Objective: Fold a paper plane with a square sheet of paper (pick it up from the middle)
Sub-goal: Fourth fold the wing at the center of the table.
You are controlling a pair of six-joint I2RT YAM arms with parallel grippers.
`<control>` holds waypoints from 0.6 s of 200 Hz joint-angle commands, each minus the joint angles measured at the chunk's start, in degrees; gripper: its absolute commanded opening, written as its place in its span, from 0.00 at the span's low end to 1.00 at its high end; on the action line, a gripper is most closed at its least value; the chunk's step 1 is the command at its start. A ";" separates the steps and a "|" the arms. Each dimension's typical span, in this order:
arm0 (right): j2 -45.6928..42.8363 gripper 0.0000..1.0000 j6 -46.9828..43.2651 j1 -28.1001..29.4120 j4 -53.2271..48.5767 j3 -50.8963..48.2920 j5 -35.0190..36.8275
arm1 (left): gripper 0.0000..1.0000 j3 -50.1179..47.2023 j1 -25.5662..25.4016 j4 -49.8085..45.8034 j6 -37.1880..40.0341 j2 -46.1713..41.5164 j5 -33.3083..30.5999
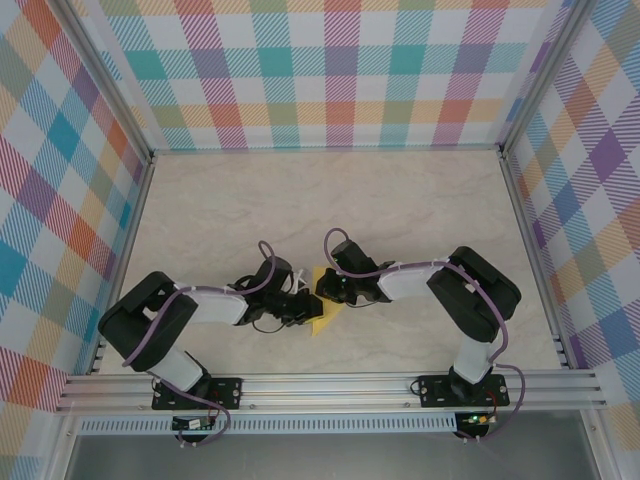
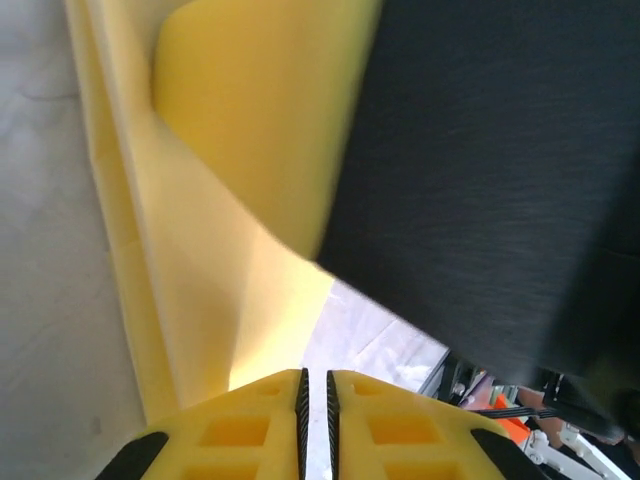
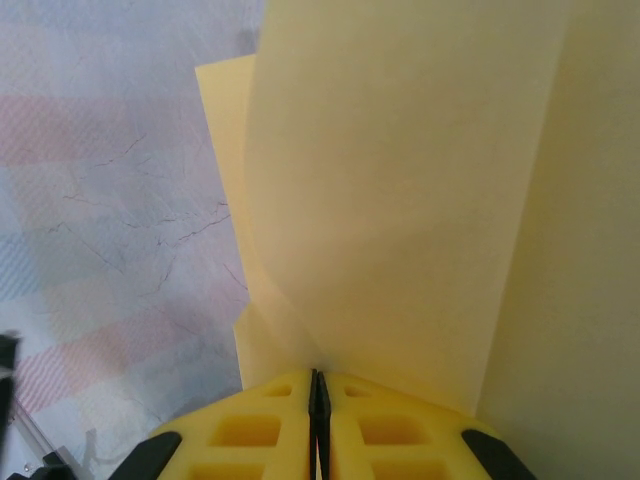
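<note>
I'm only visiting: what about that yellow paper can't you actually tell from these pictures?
- Fold stage of the yellow paper: top view, it is small and the left gripper and right gripper cover most of it.
- Its full outline: right wrist view, cut off at the top and right edges.
- Whether the left gripper pinches it: left wrist view, thin gap between the fingers, contact unclear.
- Dark blurred shape: left wrist view, too close to identify.

The left pincer (image 1: 300, 308) and right pincer (image 1: 331, 290) hide most of the paper (image 1: 322, 321).
</note>
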 commanded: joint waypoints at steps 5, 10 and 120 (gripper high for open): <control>4.83 0.12 -1.07 -0.09 -11.25 -3.60 5.27 | 0.14 -2.62 -0.71 -0.64 0.66 3.16 2.72; 4.82 0.12 -1.03 -0.09 -11.22 -3.61 5.35 | 0.14 -3.21 -0.88 -0.30 0.88 3.82 3.46; 4.23 0.12 -0.85 -0.09 -12.13 -3.86 6.15 | 0.16 -8.39 -5.23 -6.39 3.04 -2.71 5.44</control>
